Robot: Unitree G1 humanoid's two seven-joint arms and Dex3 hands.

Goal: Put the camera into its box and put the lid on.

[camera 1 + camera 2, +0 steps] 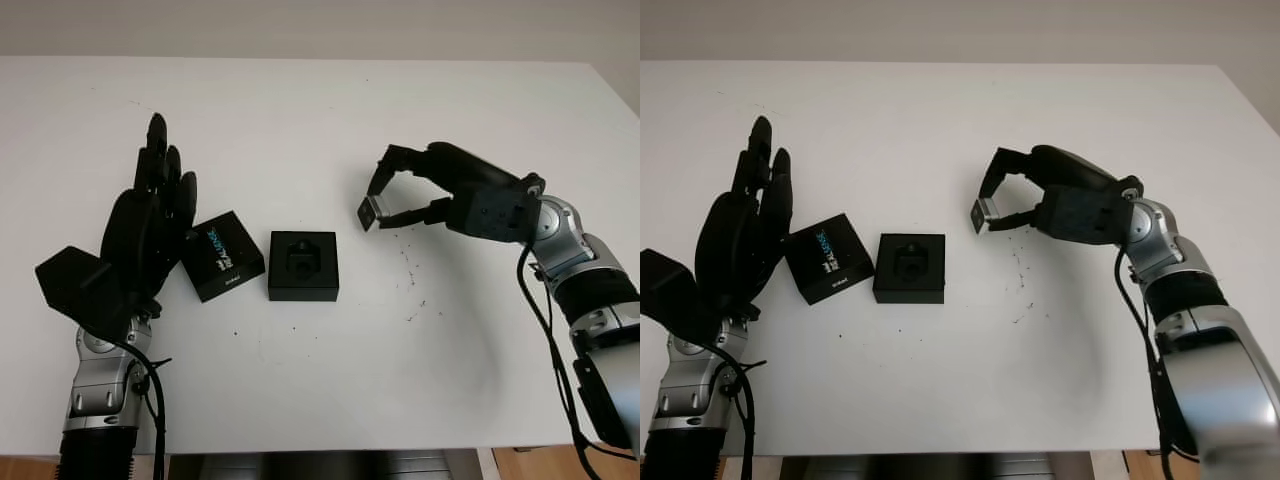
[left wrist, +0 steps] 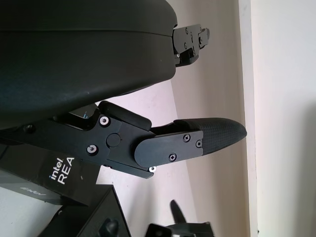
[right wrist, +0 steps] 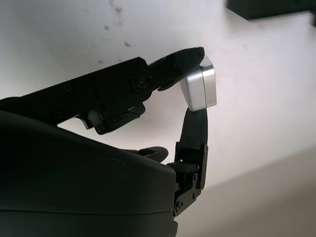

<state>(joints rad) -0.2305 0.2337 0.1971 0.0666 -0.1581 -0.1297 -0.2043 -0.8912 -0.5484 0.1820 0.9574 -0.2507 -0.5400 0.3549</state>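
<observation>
Two hands over white table [image 1: 300, 400]: right hand [image 1: 385, 205] pinching camera [image 1: 367, 212]; left hand [image 1: 150, 215] open.

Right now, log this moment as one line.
right hand: shut on camera, above table, right of box | box: open | lid: beside box | left hand: open, by lid

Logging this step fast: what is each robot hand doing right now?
Left robot hand: open, holding nothing, beside the lid.
Right robot hand: shut on the camera, held above the table, right of the open box.
</observation>
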